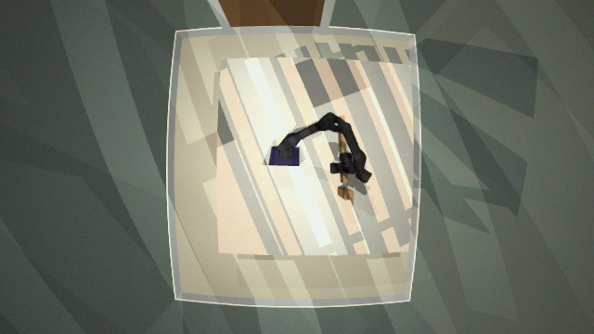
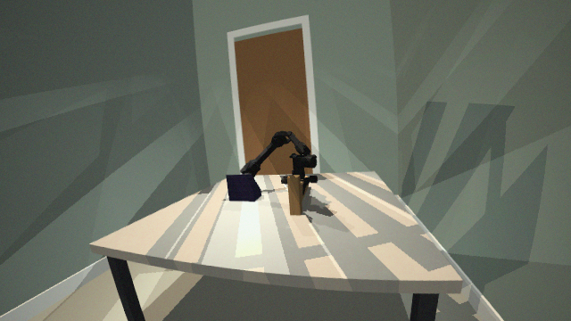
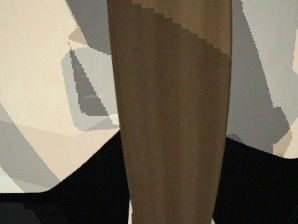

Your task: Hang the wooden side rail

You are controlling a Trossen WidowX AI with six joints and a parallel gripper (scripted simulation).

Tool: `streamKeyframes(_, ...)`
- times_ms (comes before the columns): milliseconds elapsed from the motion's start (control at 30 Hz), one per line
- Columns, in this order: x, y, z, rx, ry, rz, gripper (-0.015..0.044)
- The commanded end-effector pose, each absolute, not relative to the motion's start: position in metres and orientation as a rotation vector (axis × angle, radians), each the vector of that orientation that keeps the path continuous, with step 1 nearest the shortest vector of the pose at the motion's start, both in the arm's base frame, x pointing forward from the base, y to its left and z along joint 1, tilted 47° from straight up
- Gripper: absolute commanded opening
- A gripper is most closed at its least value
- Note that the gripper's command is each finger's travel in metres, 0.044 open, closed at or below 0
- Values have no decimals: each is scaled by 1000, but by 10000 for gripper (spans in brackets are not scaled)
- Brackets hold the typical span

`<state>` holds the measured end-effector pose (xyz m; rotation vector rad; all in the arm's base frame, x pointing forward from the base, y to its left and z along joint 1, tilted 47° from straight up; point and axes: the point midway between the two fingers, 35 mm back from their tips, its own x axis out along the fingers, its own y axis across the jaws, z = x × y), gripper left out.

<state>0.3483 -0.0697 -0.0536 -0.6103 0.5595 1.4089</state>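
Fingers [image 1: 342,168] [image 2: 299,179]: clamped on the wooden rail [image 1: 342,141] [image 3: 172,100], one to each side of it.
Rail: held between the fingers, running out both ways from them; one end just beside the post [image 1: 345,192] [image 2: 294,195], the other well beyond the fingers on the opposite side.
Post: upright, near the fingers.
Done: rail gripped and lined up with the post, by judgement.
Left: hooks to be seated on the pins, if not yet seated; then release and withdrawal. Hooks on pins: cannot tell. Far end touching the tabletop: cannot tell.
Tabletop [image 1: 251,232] [image 2: 187,250]: pale, beneath the fingers, crossed by bands of light and shadow.
Room: grey-green walls; brown door [image 1: 278,11] [image 2: 272,98], white-framed, well apart from the fingers.
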Motion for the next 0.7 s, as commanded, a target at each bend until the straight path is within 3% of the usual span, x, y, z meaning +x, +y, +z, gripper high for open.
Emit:
streamKeyframes(0, 350, -73, -53, -619, 559, 1403, 0)
streamKeyframes(667, 349, -75, -55, -619, 559, 1403, 0)
